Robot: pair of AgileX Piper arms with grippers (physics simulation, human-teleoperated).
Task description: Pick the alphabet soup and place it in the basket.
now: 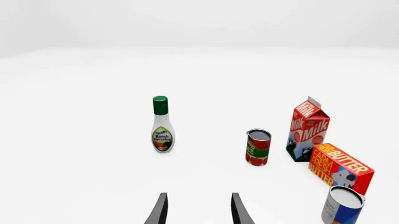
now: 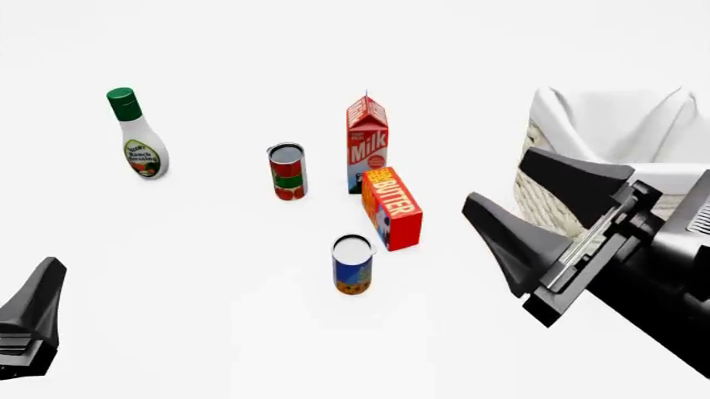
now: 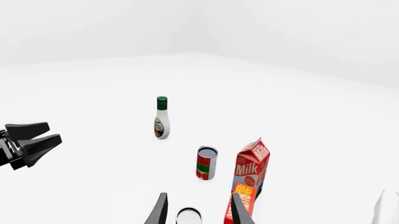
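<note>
Front view: your alphabet soup (image 2: 352,264) stands upright mid-table, just in front of the butter box (image 2: 393,208) and well left of the basket (image 2: 599,158). Your right gripper (image 2: 533,214) hangs spread open, empty, above and right of it; the left gripper (image 1: 198,209) is open too, holding nothing. Expect a rigid, smooth, likely slick can, so pinch across the label's middle, squarely, clear of the butter.

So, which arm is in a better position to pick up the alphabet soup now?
The right. In the right wrist view the alphabet soup sits between the open right gripper's fingers, and the basket is on that side. The left gripper sits farther off.
</note>
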